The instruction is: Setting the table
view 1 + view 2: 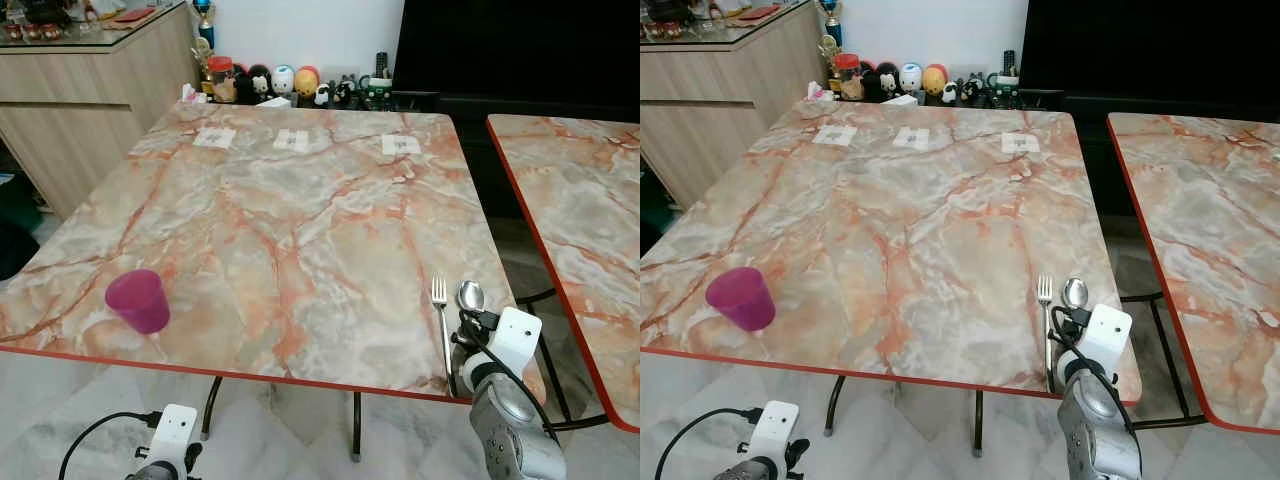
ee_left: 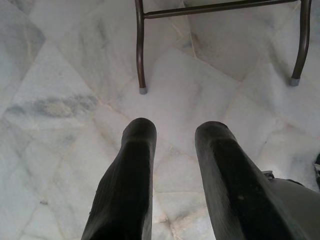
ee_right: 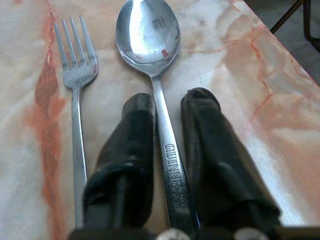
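Observation:
A steel spoon lies flat on the marble table near its front right corner, with a fork parallel just to its left. My right gripper reaches over the table's edge, its two black fingers open on either side of the spoon's handle. A purple cup stands upright near the front left edge. My left gripper hangs open below the table, above the floor.
A second marble table stands to the right across a narrow gap. Three small paper labels lie along the far edge. Behind are toys, a wooden cabinet and a dark screen. Metal table legs rise from the floor.

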### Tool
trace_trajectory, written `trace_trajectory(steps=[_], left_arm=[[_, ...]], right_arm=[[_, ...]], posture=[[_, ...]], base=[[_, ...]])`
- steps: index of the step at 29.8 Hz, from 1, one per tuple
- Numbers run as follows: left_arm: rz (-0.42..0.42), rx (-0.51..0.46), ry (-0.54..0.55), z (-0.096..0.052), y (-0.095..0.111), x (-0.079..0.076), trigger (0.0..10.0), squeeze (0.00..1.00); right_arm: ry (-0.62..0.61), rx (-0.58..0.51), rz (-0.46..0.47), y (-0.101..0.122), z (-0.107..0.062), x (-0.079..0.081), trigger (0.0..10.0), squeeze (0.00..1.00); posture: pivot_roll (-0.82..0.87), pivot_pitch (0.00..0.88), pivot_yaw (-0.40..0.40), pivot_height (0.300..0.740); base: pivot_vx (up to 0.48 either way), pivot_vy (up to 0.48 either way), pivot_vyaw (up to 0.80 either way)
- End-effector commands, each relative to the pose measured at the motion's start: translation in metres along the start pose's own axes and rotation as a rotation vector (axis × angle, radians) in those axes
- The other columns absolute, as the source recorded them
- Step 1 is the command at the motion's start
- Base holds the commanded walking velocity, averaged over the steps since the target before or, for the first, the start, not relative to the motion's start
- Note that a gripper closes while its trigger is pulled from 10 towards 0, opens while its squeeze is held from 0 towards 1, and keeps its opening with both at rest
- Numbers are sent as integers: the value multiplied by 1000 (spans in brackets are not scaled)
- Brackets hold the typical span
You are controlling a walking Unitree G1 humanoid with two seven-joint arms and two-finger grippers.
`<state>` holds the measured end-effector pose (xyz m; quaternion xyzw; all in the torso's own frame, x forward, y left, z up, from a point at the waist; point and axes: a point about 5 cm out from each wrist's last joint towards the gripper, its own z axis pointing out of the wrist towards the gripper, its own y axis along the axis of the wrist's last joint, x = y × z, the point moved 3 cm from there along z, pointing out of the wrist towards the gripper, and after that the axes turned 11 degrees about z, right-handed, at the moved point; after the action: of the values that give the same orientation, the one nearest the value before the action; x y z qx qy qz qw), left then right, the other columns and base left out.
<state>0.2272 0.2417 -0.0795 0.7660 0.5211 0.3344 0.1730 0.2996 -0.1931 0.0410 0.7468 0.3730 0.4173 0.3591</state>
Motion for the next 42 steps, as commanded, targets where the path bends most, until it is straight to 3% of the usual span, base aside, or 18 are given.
trace_trajectory(steps=[1, 18, 27, 33, 34, 36, 37, 39, 42], left_arm=[[4, 21, -7, -1, -6, 0, 10000, 0], [6, 24, -7, -1, -6, 0, 10000, 0], [9, 24, -5, -1, -6, 0, 10000, 0], [11, 26, -3, -1, -7, 0, 10000, 0], [12, 27, -3, -1, -7, 0, 10000, 0], [13, 27, -3, -1, -7, 0, 10000, 0], [15, 26, -4, -1, -6, 0, 10000, 0], [17, 26, -4, -1, -6, 0, 10000, 0], [23, 26, -1, -1, -7, 0, 10000, 0]], right_arm=[[5, 27, -10, -4, 1, 2, 0, 0], [1, -6, -12, 1, 2, 2, 0, 0], [-18, -185, 34, 29, -2, -1, 0, 0], [57, -280, 84, 42, -8, 9, 0, 0], [66, -304, 55, 45, -9, 11, 1882, 0], [71, -318, 33, 46, -10, 12, 1882, 0], [82, -354, -1, 49, -12, 15, 10000, 0], [110, -403, -29, 54, -16, 21, 10000, 0], [189, -479, -142, 62, -24, 36, 10000, 0]], posture=[[47, 21, -5, 740], [49, 19, -7, 740], [49, 19, -6, 740], [48, 20, -6, 740], [48, 20, -6, 740], [48, 20, -6, 740], [46, 18, -5, 740], [46, 18, -5, 740], [48, 18, -6, 740]], base=[[0, 0, 0], [0, 0, 0], [0, 0, 0], [0, 0, 0], [0, 0, 0], [0, 0, 0], [0, 0, 0], [0, 0, 0], [0, 0, 0]])
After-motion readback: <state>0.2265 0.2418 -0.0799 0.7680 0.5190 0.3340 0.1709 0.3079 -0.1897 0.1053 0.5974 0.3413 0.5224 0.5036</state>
